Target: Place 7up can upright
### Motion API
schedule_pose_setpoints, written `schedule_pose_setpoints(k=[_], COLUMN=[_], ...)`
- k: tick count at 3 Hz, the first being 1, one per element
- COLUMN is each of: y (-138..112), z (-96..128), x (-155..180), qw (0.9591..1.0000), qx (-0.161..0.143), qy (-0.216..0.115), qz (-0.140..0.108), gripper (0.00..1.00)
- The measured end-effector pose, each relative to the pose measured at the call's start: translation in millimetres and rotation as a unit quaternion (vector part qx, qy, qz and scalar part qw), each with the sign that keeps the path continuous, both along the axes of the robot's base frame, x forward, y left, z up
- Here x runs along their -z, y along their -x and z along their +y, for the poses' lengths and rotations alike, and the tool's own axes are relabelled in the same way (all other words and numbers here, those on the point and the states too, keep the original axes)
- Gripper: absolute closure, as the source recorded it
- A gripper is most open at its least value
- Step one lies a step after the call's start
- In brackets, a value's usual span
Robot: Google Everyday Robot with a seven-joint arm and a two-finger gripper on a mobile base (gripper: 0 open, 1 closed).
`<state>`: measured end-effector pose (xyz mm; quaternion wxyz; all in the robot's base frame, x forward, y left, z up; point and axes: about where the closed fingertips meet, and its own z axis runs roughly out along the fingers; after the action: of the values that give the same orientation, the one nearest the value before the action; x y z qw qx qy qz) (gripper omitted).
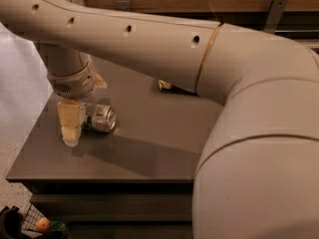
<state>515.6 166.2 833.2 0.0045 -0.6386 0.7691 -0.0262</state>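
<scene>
Lying on its side on the table (149, 153), the 7up can (98, 117) runs roughly 9 to 3 o'clock, its 9 o'clock end against the gripper (71, 129), which holds nothing yet.

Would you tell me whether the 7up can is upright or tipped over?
Tipped over: the 7up can lies sideways on the table, round metal end showing, the hand at its other end.

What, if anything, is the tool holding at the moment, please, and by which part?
Nothing yet: the tool sits low at the left end of the 7up can, which lies on its side on the table.
</scene>
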Motion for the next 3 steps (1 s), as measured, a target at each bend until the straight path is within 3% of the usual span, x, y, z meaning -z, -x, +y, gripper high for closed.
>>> schedule_pose_setpoints(k=[1, 3], y=[1.1, -1.5], z=[-5.5, 0.6], x=[1.9, 3.4], qw=[0.9998, 0.9998], qx=[0.019, 0.016], qy=[0.002, -0.008], qz=[-0.006, -0.01], gripper=[0.18, 0.64])
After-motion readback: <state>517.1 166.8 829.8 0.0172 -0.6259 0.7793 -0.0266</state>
